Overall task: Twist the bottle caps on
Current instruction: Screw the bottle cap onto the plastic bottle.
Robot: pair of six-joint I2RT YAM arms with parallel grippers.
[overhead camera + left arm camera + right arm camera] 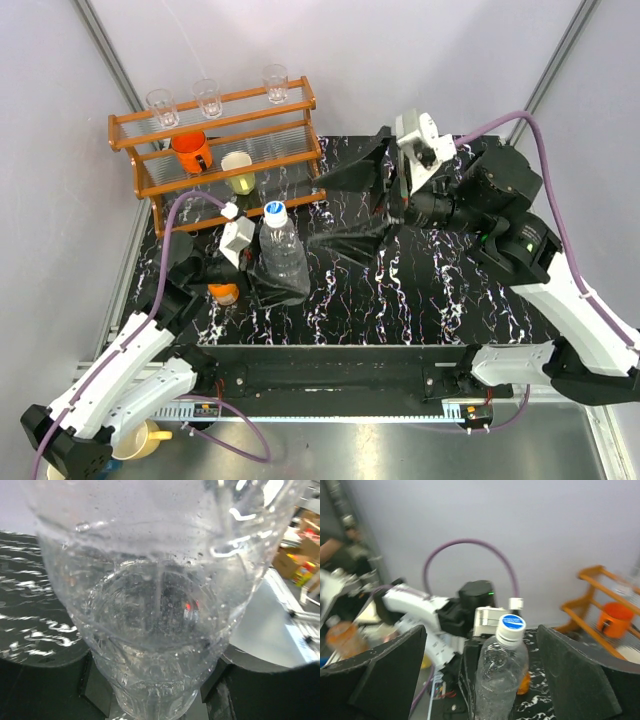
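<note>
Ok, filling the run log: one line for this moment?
left pincer: gripping water bottle | right pincer: open, not touching cap | blue-rimmed cap: on bottle

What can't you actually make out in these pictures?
1. Orange bottle: top view, partly hidden by the left arm; capped or not, unclear.
2. Blue cap: how tightly screwed, no view shows.
3. Left wrist view: the clear bottle fills it, its top cut off by the edge.
</note>
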